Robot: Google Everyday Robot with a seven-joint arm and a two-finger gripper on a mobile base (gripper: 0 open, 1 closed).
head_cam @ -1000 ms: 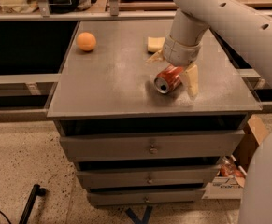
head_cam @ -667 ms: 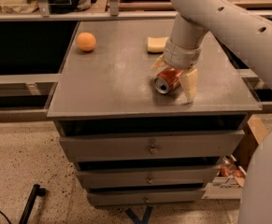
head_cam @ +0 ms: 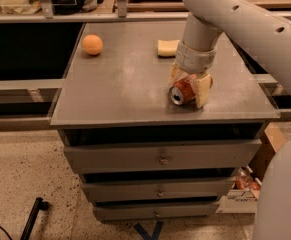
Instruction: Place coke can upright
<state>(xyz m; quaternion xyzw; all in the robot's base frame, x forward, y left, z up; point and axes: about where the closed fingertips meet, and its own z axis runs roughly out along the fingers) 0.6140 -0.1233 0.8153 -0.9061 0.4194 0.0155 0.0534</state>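
Barely anything has moved over the last second. The end effector (head_cam: 189,86) has settled a touch lower and its two pale fingers now press against either side of the can (head_cam: 182,90), so it appears to hold it. The can is still on its side near the front right of the bench (head_cam: 125,79), its silver end facing the front edge. It has not left the surface. The ball (head_cam: 92,44) and the sponge (head_cam: 167,47) sit well apart at the back. With the grip seemingly made, the tipping upright is still to come.
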